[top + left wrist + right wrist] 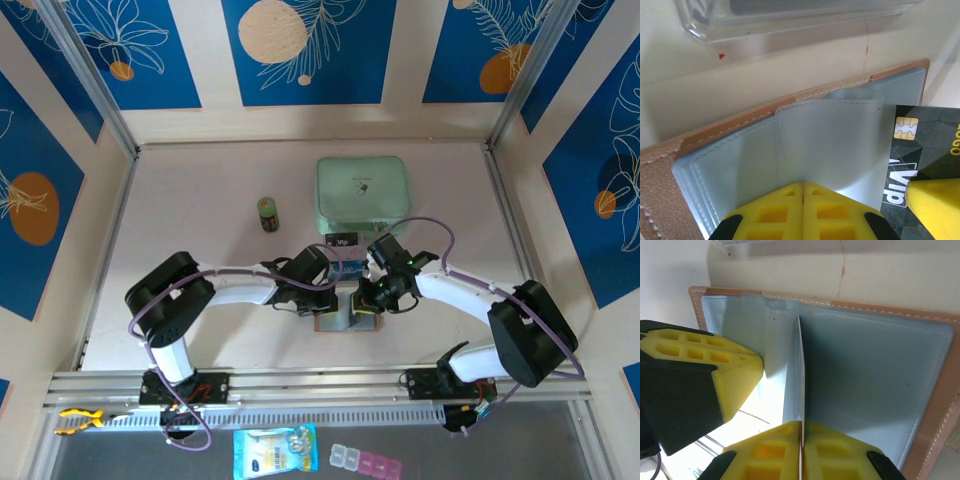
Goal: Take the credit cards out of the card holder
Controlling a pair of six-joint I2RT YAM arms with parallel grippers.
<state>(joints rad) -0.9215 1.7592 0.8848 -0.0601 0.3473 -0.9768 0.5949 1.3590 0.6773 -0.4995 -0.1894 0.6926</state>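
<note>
Card holder [880,380] open; dark credit card [925,145] (VIP print) overlapping it.

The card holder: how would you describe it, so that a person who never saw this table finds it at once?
On the pale table, look just nearer than the mint-green case, where the left hand and right hand meet. The card holder lies open there; unlike the case, it is small, flat, with a tan stitched border around grey-clear pockets.
</note>
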